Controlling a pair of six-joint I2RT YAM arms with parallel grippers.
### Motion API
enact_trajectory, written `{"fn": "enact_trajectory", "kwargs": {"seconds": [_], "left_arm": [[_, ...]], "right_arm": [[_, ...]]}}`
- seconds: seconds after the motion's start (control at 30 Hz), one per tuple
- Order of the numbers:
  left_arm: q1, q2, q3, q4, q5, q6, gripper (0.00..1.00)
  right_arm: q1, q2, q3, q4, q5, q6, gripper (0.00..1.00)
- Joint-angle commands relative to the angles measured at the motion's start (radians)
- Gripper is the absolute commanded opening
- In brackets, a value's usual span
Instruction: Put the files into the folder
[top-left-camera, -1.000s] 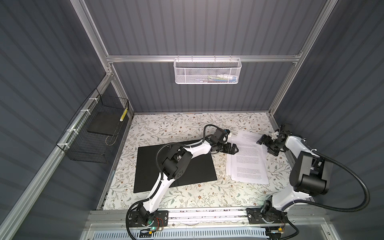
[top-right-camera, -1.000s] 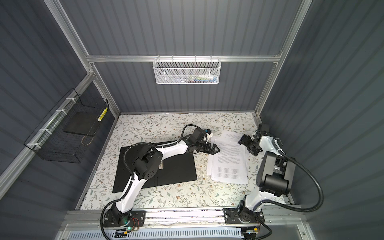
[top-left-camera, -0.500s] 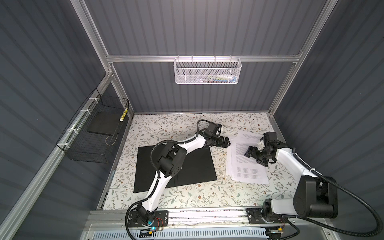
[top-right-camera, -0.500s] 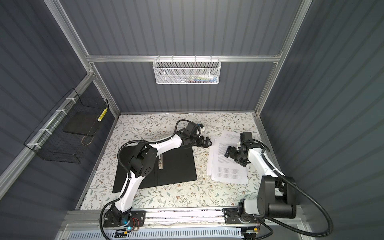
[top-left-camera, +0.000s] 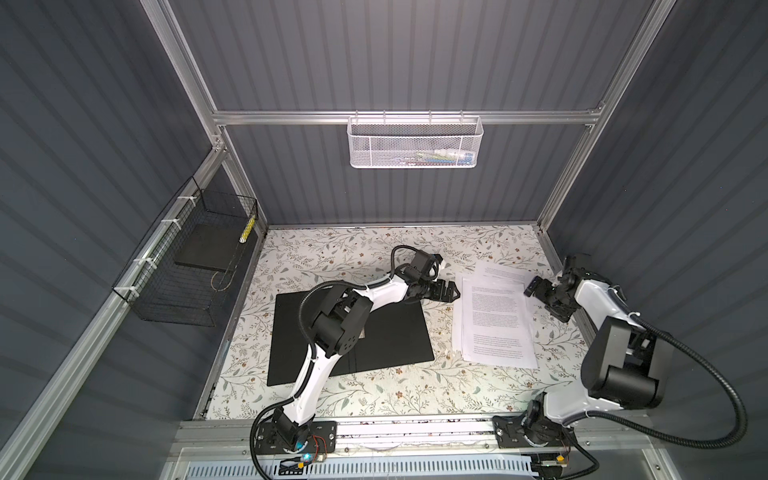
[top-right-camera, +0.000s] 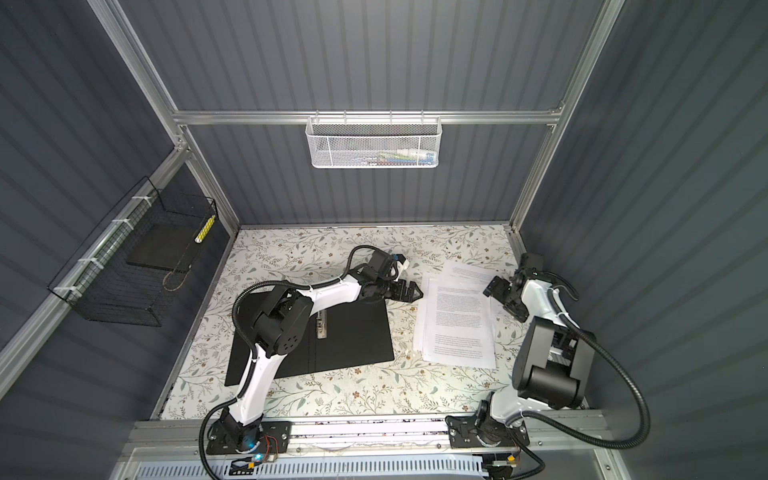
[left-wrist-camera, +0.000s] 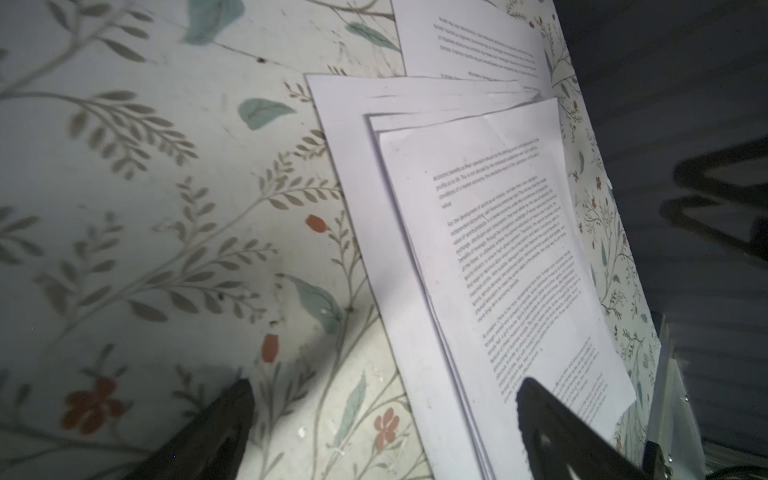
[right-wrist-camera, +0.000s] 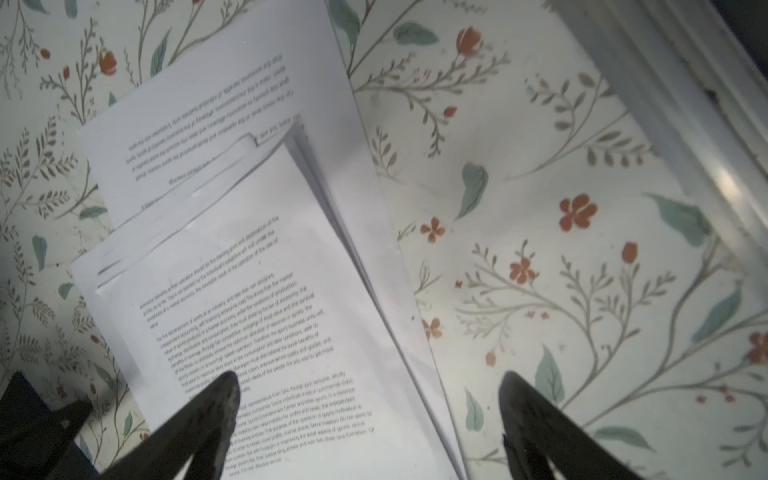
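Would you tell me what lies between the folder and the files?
Nothing rests there: between the folder and the files, both top views show only bare floral table; the open left tool hangs over the strip's far end.

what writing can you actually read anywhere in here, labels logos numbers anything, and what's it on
Nothing is clear enough to quote.
files: paragraphs of small black print, too blurred to read in any view.
folder: lies open, black inside up; no label or logo shows.
white basket: coloured items inside, any print too small to read.
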Motion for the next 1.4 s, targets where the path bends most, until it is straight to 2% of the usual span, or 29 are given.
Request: {"fn": "enact_trajectory", "kwargs": {"seconds": [0.0,0.2,0.53,0.7,0.93,1.07,1.27,1.37], "left_arm": [[-0.030,0.016,-0.022,-0.019,0.037,-0.032,0.99],[-0.050,0.013,-0.043,-0.010,0.035,-0.045,1.00],[-0.050,0.053,0.033,-0.069,0.008,-0.009,0.99],[-0.049,0.074,0.079,-0.078,0.015,0.000,0.99],[-0.038,0.091,0.088,-0.078,0.019,0.013,0.99],[0.003,0.086,0.065,-0.054,0.042,-0.003,0.99],[0.036,0.067,0.054,-0.069,0.017,0.015,1.00],[0.037,0.068,0.061,-0.077,0.009,0.021,0.99]], "right_arm": [[-0.013,0.082,0.037,0.022,-0.063,-0.028,0.97],[-0.012,0.211,0.106,0.020,-0.123,-0.029,0.97],[0.029,0.270,0.137,-0.023,-0.085,-0.090,0.97],[0.054,0.291,0.149,-0.029,-0.119,-0.098,0.96],[0.062,0.280,0.132,-0.029,-0.180,-0.104,0.96],[0.072,0.273,0.111,-0.014,-0.271,-0.091,0.95],[0.128,0.230,0.074,0.006,-0.314,-0.073,0.94],[0.141,0.175,0.048,0.003,-0.292,-0.065,0.94]]}}
